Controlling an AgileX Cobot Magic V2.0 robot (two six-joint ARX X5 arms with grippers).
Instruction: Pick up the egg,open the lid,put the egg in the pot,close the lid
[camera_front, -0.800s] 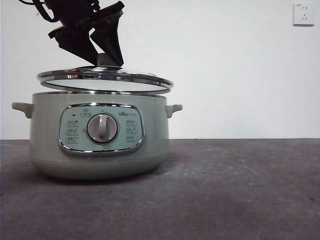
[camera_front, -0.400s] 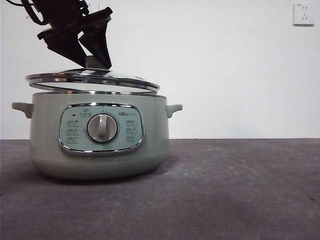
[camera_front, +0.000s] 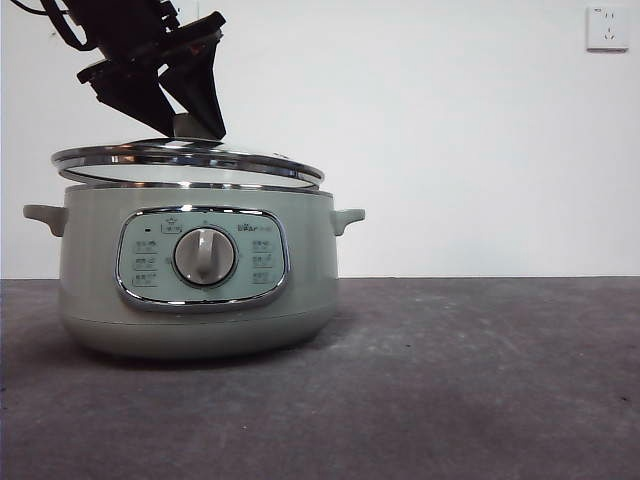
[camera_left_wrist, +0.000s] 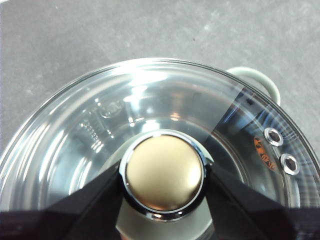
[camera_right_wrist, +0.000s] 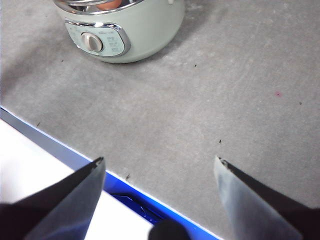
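Lid (camera_front: 188, 160) clamped by left gripper (camera_left_wrist: 164, 172) fingers should settle level, centred on pot (camera_front: 195, 270); right gripper (camera_right_wrist: 159, 167) fingers apart.

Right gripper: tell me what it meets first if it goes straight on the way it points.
The right gripper, jaws open, points down at bare table; likely that first. The pot sits farther off, aside.

I note a clear glass lid (camera_front: 188, 160) with polished chrome rim, satin-glossy green pot (camera_front: 195, 300), and matt grey, slightly rough surface (camera_front: 480, 400).
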